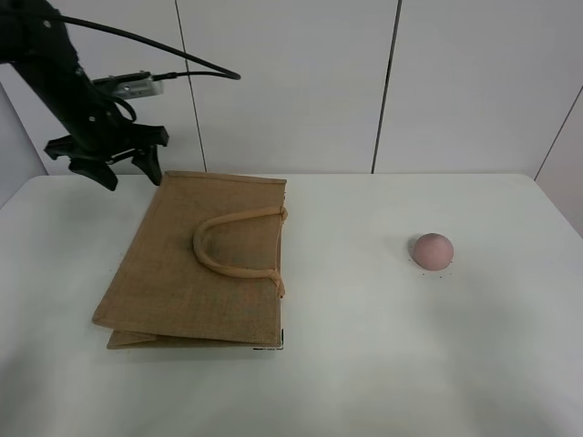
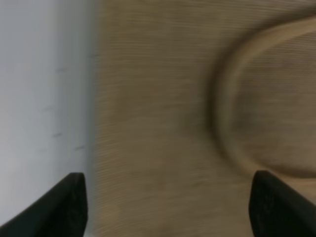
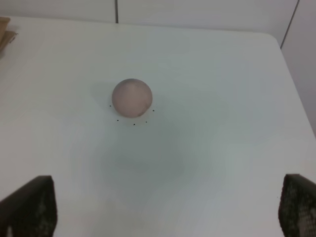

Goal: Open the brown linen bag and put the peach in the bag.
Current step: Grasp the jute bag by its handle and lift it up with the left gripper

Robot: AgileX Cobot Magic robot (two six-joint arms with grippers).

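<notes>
Blurrily, the brown linen bag [image 2: 163, 123] lies under spread left fingers [image 2: 66, 212]; right fingers [image 3: 34, 210], cropped, spread too.

Robotics test lab: a bare white counter [image 1: 364, 364], plain white wall panels [image 1: 282, 82] with dark seams, and a cabled black robot arm [image 1: 64, 86].

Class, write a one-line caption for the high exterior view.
Open left gripper hovers near the flat brown linen bag; the peach sits apart on the table.

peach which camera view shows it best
The right wrist view: the peach sits large, sharp and unblocked. The exterior high view shows it small, right of the brown linen bag. The left wrist view misses it.
</notes>
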